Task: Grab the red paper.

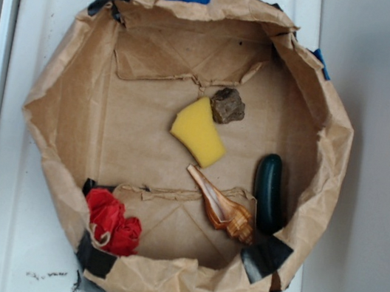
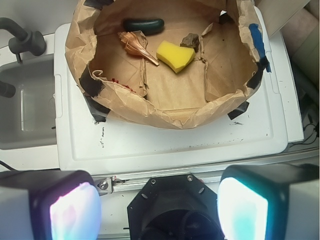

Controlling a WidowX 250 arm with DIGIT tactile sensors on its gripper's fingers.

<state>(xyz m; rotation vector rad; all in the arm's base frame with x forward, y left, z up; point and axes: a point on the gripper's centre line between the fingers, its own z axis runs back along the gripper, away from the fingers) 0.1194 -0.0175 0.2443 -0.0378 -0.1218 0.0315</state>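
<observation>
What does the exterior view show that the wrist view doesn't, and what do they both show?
Only the exterior view shows the whole red paper, tucked against the paper bag's wall; the wrist view catches just red specks behind the bag's rim. Only the wrist view shows the hand, its fingers spread wide and empty, well short of the bag, plus a sink beside the white surface. Both show the yellow sponge, the seashell, the dark green object and the brown rock.
</observation>
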